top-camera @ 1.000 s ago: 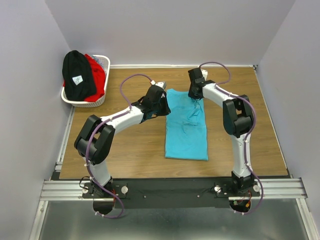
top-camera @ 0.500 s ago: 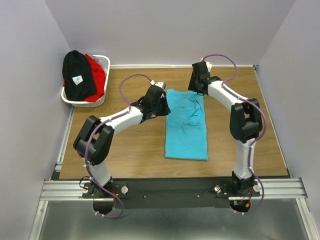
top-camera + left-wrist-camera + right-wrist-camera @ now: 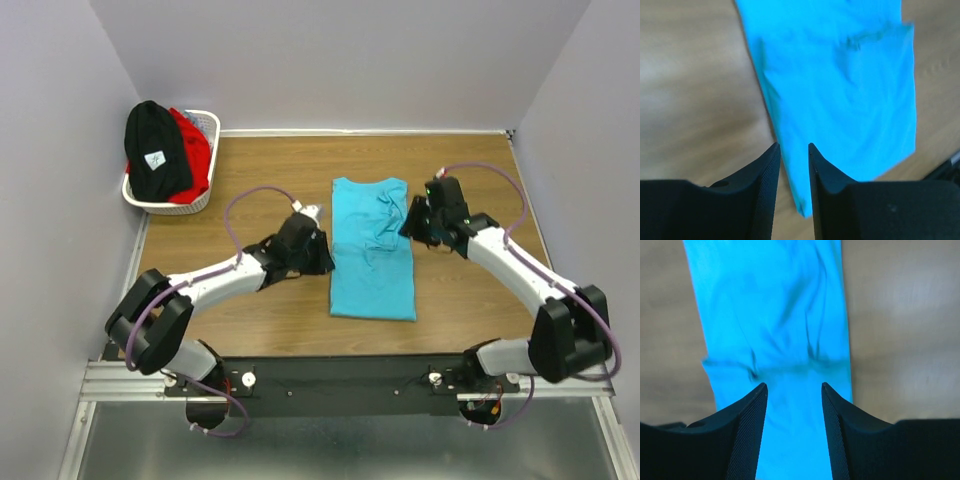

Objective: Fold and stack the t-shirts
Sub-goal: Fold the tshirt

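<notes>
The turquoise t-shirt (image 3: pixel 372 255) lies flat on the table, folded into a long narrow strip with creases in its far half. My left gripper (image 3: pixel 318 250) hovers at the shirt's left edge; in the left wrist view (image 3: pixel 793 145) its jaws stand a narrow gap apart, empty, with the shirt (image 3: pixel 850 85) below. My right gripper (image 3: pixel 412 222) is over the shirt's right edge; in the right wrist view (image 3: pixel 794 385) it is open and empty above the shirt (image 3: pixel 775 315). The black t-shirt (image 3: pixel 155 150) with a white label and the red t-shirt (image 3: pixel 192 150) lie in the basket.
The white lattice basket (image 3: pixel 175 206) stands at the far left corner of the wooden table (image 3: pixel 250 310). Grey walls close in the left, far and right sides. A metal rail (image 3: pixel 340 375) runs along the near edge.
Both arms have drawn back toward the near side. The right gripper moved from the shirt's far right corner to its right edge. The left gripper slid nearer along the left edge.
</notes>
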